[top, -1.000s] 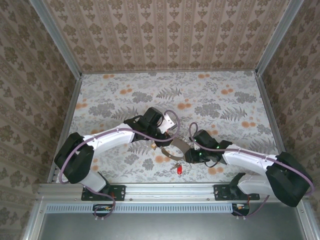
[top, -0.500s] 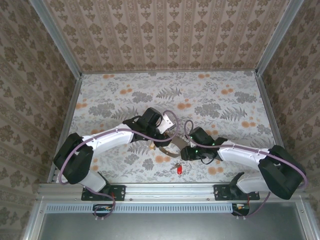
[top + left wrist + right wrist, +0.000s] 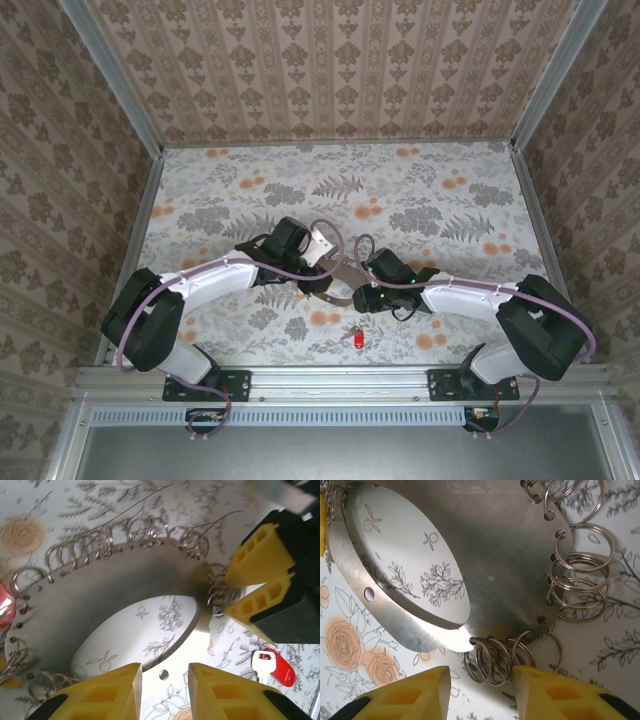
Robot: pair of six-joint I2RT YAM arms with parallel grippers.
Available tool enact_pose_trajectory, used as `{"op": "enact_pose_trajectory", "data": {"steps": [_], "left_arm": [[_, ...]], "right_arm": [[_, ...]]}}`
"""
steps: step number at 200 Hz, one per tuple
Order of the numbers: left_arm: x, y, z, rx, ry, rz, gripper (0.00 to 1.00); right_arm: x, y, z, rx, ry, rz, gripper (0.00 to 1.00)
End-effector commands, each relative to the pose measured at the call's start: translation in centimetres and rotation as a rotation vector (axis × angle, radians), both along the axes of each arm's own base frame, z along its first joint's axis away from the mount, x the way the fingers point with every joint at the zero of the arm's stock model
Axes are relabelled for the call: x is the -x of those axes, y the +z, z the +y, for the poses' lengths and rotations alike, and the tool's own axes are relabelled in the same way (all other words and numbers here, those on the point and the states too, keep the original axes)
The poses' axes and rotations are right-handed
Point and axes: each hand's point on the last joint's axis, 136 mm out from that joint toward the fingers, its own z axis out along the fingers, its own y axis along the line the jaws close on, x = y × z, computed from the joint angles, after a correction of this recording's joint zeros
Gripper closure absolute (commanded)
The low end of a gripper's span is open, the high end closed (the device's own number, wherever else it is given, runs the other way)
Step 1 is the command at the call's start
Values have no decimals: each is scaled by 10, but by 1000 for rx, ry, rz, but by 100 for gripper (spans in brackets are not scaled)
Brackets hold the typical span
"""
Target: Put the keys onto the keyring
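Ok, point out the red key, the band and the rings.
red key [image 3: 281, 670], left wrist view, red head.
band [image 3: 500, 555], right wrist view, flat face.
rings [image 3: 490, 661], right wrist view, the near bunch.

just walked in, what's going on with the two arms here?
Both arms are at the keyring, a metal band edged with small split rings. The left gripper straddles the band's near edge; whether it clamps it is unclear. The right gripper is open, with a cluster of those rings just off its fingertips. The red key lies loose on the table, apart from the band.
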Motion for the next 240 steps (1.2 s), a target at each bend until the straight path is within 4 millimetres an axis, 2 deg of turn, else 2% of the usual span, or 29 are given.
{"op": "enact_pose_trajectory", "data": {"steps": [1,75,112,156,204,240], "left_arm": [[3,-2,-4,42,11,66,69],[3,-40,-4,90,59,223,69],[2,-50,-1,104,83,263,70],[3,-54,0,101,88,270,70],[4,-55,1,102,91,272,71],[7,-52,-1,123,78,290,71]], "right_arm": [[15,-29,-27,179,8,56,59],[2,-20,-12,222,53,8,68],[-7,-12,1,186,58,-10,66],[-18,-2,16,119,52,-45,65],[-26,6,19,96,41,-76,74],[-35,16,20,50,22,-107,73]]}}
